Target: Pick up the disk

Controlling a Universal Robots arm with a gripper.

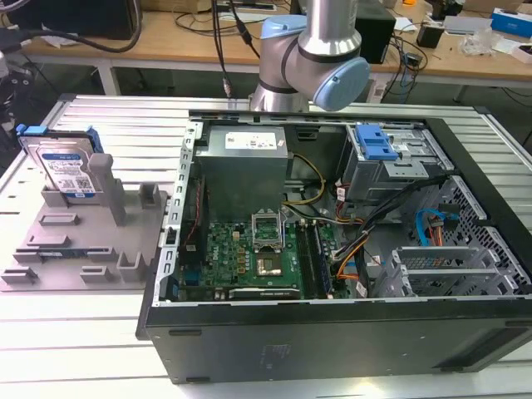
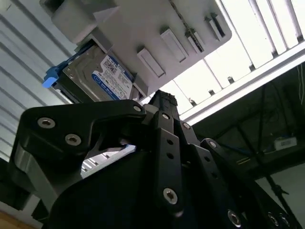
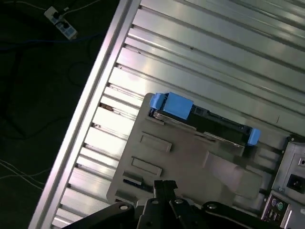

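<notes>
Currently the disk, a flat silver hard drive with a white-and-blue label and blue plastic side rails [image 1: 65,169], sits on edge in the grey plastic fixture plate with upright posts [image 1: 83,241]. It is at the plate's far corner, on the exterior view's left. Its label faces the exterior camera, and a tall grey post [image 1: 105,184] stands just beside it and overlaps one edge.

The plate lies flat on the ribbed aluminium table [image 1: 66,349], right next to the open black computer case [image 1: 332,332]. Inside the case are a green motherboard [image 1: 249,249], a grey power supply box [image 1: 245,145] and a metal drive cage with a blue plastic latch [image 1: 376,143].

The grey-and-blue robot arm [image 1: 312,50] rises behind the case, well apart from the disk in the exterior view.

Both wrist views look past the black gripper [image 2: 159,98] [image 3: 164,183] toward the plate [image 2: 143,28] [image 3: 190,162]. The disk [image 2: 95,76] [image 3: 205,123] is seated in the plate, with its blue rails showing at both ends. The gripper is clear of the disk with no contact, and nothing is visibly held. Jaw state: cannot tell, since the linkage is seen from behind. The table's ribs [image 3: 214,47] run past the plate, and a white power strip [image 3: 62,24] lies on the dark floor beyond the table edge.
</notes>
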